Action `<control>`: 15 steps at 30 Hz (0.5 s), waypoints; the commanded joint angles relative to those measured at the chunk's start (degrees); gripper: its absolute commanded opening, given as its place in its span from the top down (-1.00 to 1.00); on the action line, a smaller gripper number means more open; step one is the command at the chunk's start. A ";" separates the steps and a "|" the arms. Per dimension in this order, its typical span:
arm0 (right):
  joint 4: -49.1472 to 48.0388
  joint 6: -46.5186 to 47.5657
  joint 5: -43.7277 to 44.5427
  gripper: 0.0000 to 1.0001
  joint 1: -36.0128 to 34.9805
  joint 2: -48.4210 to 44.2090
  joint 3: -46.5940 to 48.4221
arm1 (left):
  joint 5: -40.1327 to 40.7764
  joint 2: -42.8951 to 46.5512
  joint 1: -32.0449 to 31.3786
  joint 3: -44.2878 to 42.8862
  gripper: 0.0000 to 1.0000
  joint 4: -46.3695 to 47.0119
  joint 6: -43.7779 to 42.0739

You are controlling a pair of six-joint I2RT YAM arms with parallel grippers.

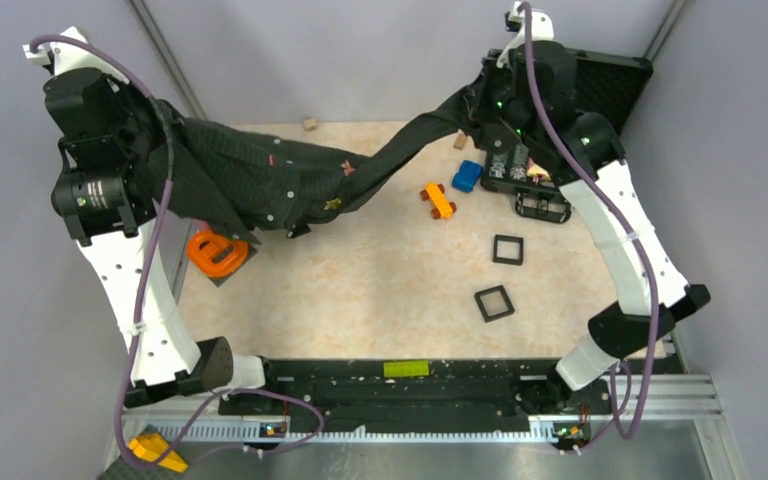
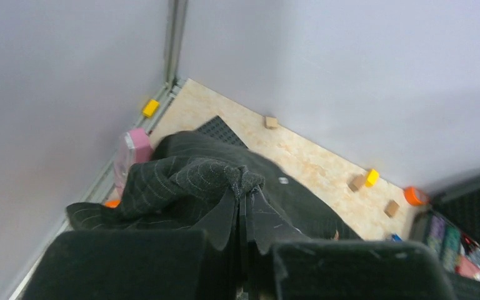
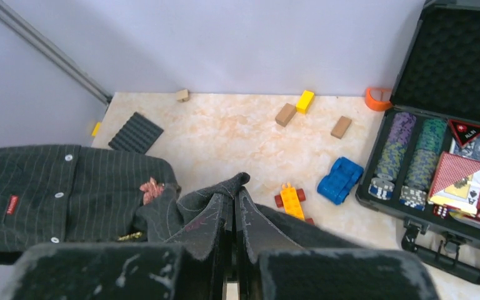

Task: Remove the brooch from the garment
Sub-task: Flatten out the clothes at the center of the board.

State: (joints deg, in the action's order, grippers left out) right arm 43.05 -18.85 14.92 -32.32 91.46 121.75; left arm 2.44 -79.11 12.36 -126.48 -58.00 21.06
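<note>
The garment (image 1: pixel 260 175), a dark pinstriped shirt with white buttons, hangs stretched above the table between both arms. My left gripper (image 2: pixel 245 187) is shut on a bunched fold of the garment (image 2: pixel 187 178) at the left. At the back right, my right gripper (image 3: pixel 233 194) is shut on a sleeve end of the garment (image 3: pixel 37 194). The brooch (image 3: pixel 129 236), a small gold glint, sits on the shirt's lower edge, left of my right fingers; it also shows in the top view as the brooch (image 1: pixel 333 204). A pink ornament (image 3: pixel 152 187) is pinned a little above it.
An orange toy car (image 1: pixel 438 200) and a blue one (image 1: pixel 467 176) lie under the sleeve. An open case of poker chips (image 1: pixel 540 185) stands at the back right. Two black square frames (image 1: pixel 507 249) lie right of centre. An orange object (image 1: pixel 217 252) sits under the shirt's left part.
</note>
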 commanded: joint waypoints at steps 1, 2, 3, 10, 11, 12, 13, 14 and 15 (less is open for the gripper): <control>3.54 0.80 -0.69 1.00 -0.29 -4.69 -3.24 | -7.53 1.25 0.21 1.31 1.00 -2.02 0.62; 3.76 0.60 -1.31 1.00 -0.29 -5.93 -4.11 | -8.29 1.62 0.21 1.61 1.00 -2.87 0.77; 3.86 0.50 -2.36 1.00 -0.29 -7.38 -5.51 | -8.43 2.52 0.21 2.59 1.00 -3.39 0.86; -1.33 -2.99 -14.35 1.00 -0.31 -21.50 -28.15 | -3.45 4.92 0.29 4.43 1.00 -2.88 0.18; -1.72 -3.63 -16.62 1.00 -0.37 -22.66 -31.05 | -4.06 1.78 0.44 1.37 1.00 -4.06 0.52; -2.15 -4.39 -18.33 1.00 -0.45 -23.84 -33.76 | -5.03 -1.32 0.76 -0.83 1.00 -4.32 1.01; -2.72 -5.15 -19.94 1.00 -0.56 -24.95 -36.56 | -6.31 -4.56 1.19 -3.07 1.00 -3.90 1.89; -3.17 -5.99 -21.33 1.00 -1.20 -26.19 -39.63 | -7.90 -7.57 1.61 -5.14 1.00 -3.28 3.02; -3.62 -6.85 -21.86 1.00 -2.46 -27.26 -42.37 | -9.28 -10.31 1.88 -7.22 1.00 -2.17 4.20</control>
State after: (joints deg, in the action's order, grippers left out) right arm 43.24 -21.74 0.82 -32.62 67.90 87.33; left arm -3.16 -79.70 12.80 -126.82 -65.63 21.89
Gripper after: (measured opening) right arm 0.014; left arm 0.012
